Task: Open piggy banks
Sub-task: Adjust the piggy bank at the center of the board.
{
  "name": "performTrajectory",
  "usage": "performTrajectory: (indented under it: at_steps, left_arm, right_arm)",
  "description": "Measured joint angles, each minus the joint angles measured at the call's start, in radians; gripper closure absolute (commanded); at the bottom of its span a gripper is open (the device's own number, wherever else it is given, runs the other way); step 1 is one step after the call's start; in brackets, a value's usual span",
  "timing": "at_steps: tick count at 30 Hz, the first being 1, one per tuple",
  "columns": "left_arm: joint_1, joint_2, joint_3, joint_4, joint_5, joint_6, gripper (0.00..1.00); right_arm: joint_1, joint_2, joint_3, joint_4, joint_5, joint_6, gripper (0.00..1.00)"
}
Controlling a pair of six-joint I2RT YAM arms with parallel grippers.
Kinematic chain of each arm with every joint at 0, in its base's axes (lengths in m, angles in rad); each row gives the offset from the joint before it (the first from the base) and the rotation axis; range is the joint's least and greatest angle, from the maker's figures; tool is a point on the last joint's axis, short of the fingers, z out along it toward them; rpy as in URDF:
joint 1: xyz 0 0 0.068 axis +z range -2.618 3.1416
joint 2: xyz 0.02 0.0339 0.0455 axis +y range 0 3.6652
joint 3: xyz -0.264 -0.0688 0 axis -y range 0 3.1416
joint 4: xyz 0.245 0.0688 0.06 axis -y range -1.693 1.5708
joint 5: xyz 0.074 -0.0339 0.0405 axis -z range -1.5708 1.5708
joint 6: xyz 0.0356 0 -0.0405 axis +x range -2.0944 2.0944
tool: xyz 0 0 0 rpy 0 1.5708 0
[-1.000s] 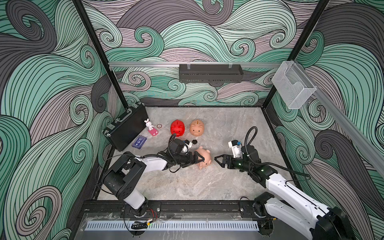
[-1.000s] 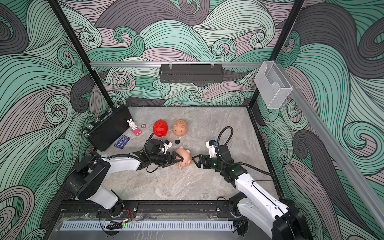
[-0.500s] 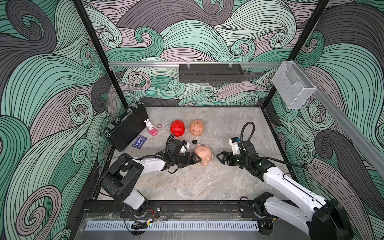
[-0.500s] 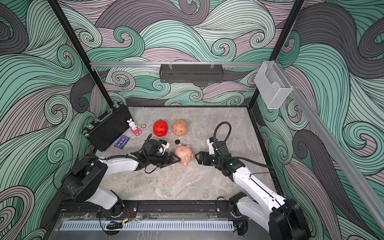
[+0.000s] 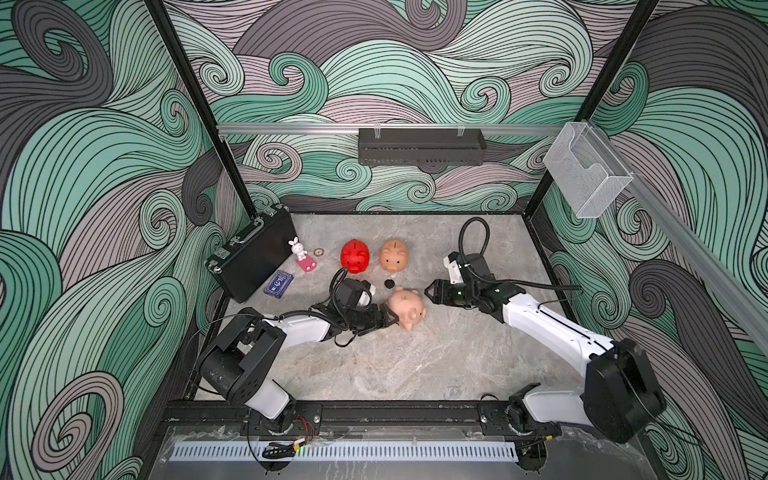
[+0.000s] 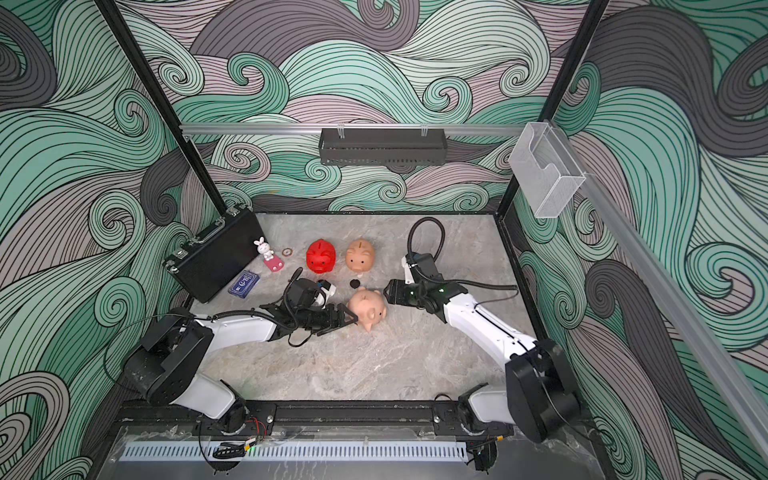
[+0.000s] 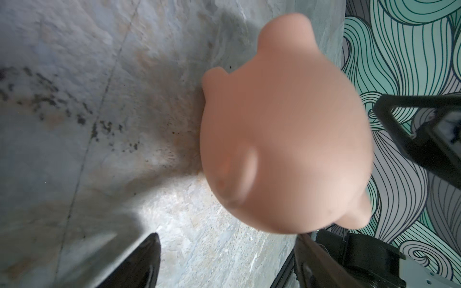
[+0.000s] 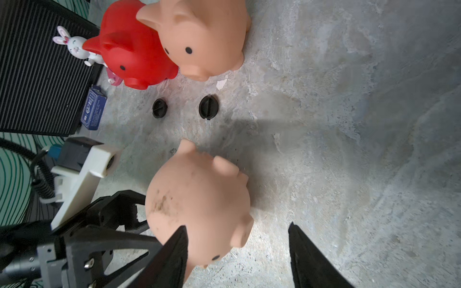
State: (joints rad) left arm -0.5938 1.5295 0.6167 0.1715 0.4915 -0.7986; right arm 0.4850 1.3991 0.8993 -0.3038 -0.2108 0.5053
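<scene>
Peach-pink plastic piggy bank lies tipped at mid-frame in both top views, between the grippers. The left gripper touches its left flank; whether it grips, I cannot tell. The right gripper stands parted just beside it. Two black round plugs lie loose below the red round piggy bank and the second peach-pink piggy bank.

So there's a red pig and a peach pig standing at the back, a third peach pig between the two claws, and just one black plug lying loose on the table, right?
Not quite: two black plugs lie loose, as the right wrist view shows. The red pig, the back peach pig and the third peach pig between the claws are as you say.
</scene>
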Motion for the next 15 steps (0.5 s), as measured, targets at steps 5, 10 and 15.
performTrajectory:
  at_steps: [5, 10, 15]
  left_arm:
    - [0.003, -0.011, 0.000, -0.021, -0.021, 0.000, 0.18]
    - [0.009, -0.018, 0.000, -0.043, -0.042, 0.000, 0.18]
    - [0.015, -0.029, 0.001, -0.066, -0.059, 0.000, 0.18]
  right_arm:
    - [0.035, 0.107, 0.089, -0.046, 0.037, 0.000, 0.36]
    - [0.067, 0.163, 0.138, -0.093, 0.111, 0.000, 0.38]
    - [0.071, 0.199, 0.157, -0.130, 0.171, -0.002, 0.38]
